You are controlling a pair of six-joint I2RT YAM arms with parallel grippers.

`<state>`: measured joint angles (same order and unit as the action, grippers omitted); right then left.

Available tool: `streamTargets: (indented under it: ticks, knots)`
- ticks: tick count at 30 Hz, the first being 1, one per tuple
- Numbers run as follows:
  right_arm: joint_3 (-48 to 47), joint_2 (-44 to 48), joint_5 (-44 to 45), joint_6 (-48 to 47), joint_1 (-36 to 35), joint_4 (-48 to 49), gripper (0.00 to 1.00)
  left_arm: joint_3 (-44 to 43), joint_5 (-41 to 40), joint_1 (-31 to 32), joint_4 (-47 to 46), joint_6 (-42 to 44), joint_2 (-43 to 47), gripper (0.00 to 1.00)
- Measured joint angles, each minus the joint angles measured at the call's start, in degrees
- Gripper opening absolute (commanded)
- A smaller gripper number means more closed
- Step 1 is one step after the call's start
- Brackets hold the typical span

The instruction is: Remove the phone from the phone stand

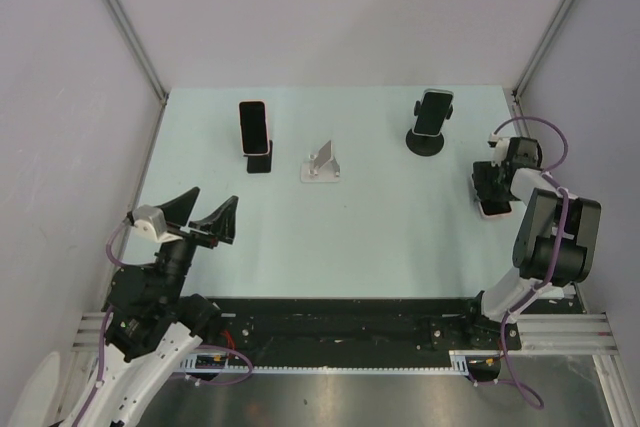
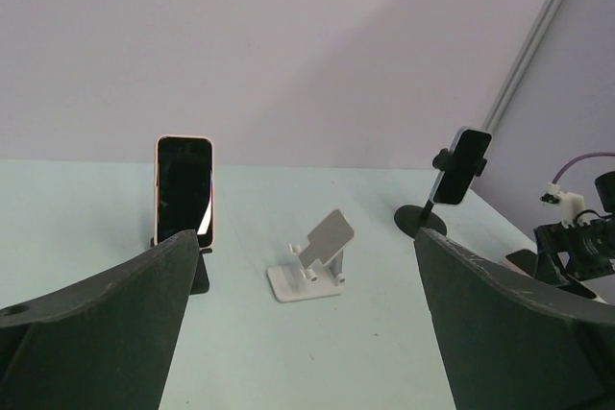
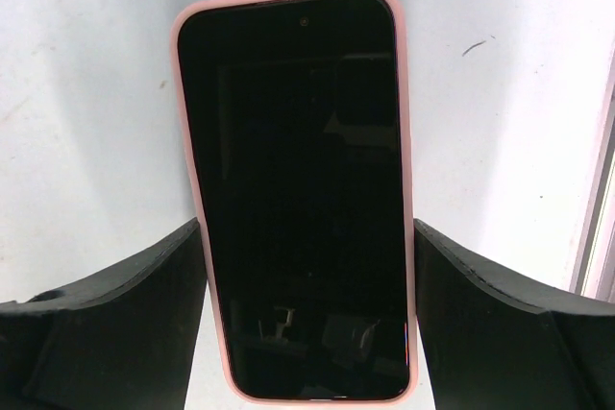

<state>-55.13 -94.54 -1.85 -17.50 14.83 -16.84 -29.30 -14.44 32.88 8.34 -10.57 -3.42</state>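
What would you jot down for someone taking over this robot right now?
The left gripper is open and empty, raised near its base.
The right gripper is closed on the pink-cased phone at the right side of the table.
The white stand is empty. The left phone and the right phone each sit on a black stand.
Done: one phone is off a stand.
Left: probably set it down and let go. I cannot tell whether it already rests on the table.

A pale mint tabletop (image 1: pixel 380 247) (evenly lit) sits between plain lavender-grey walls (image 1: pixel 330 7).
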Motion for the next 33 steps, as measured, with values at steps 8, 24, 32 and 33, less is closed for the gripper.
streamTargets:
  ticks: [8, 24, 32, 33]
  knots:
    - [-0.5, -3.2, -3.0, -0.2, 4.0, 1.4, 0.29, 0.1, -0.5, 0.0, 0.0, 0.5, 0.5, 1.0]
    - [-1.4, -4.4, -4.8, -0.3, 5.8, 1.8, 0.79, 0.4, -1.1, 0.0, 0.9, 1.0, 0.7, 1.0]
    - [-1.5, -4.5, -4.9, -0.2, 6.0, 2.3, 0.97, 0.4, -1.5, 0.0, 1.1, 1.2, 1.0, 1.0]
    - [-1.5, -4.6, -4.8, -0.2, 6.0, 2.3, 0.98, 0.4, -1.5, 0.0, 1.1, 1.2, 1.0, 1.0]
